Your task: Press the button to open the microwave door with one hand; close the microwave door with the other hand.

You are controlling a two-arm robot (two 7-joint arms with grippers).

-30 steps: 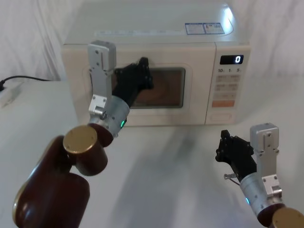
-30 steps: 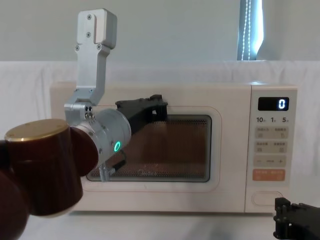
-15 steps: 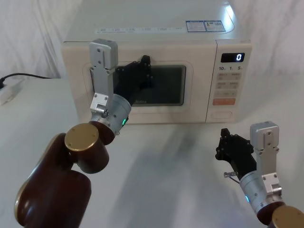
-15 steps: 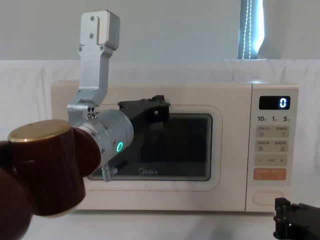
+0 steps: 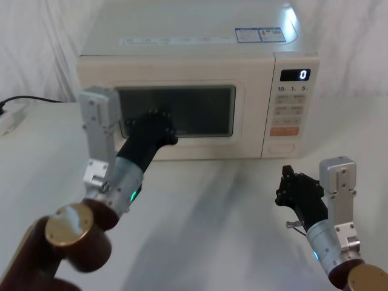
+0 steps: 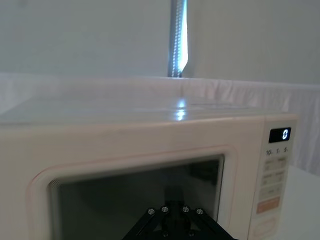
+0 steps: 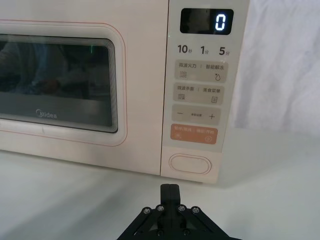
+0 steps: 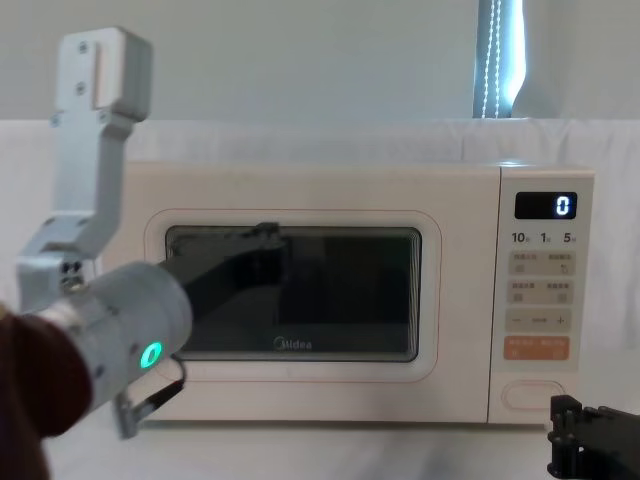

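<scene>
Nearest the robot, the right gripper [image 5: 297,193] hovers low over the white surface [image 5: 218,206], in front of the microwave's control panel [image 7: 196,90] and well short of it. Its jaws point toward the panel; whether they are apart or together cannot be told. Straight ahead of those jaws and a little above them sits the button [image 7: 191,163], a wide cream pill at the bottom of the panel, untouched. Above it come the orange rectangular button [image 7: 194,135], the small grey-labelled pads [image 7: 199,72] and the lit display [image 7: 206,21] reading 0.

The left gripper [image 5: 153,125] is raised in front of the microwave door [image 5: 176,91], before the left part of its dark window [image 8: 300,292]. Whether it touches the door cannot be told, nor can the state of its jaws. A green light glows on its grey wrist [image 8: 135,338].

Beyond both sets of jaws, the microwave door lies shut and flush with the cream microwave [image 5: 182,42], the Midea logo [image 7: 47,115] on the lower part of its window.
</scene>
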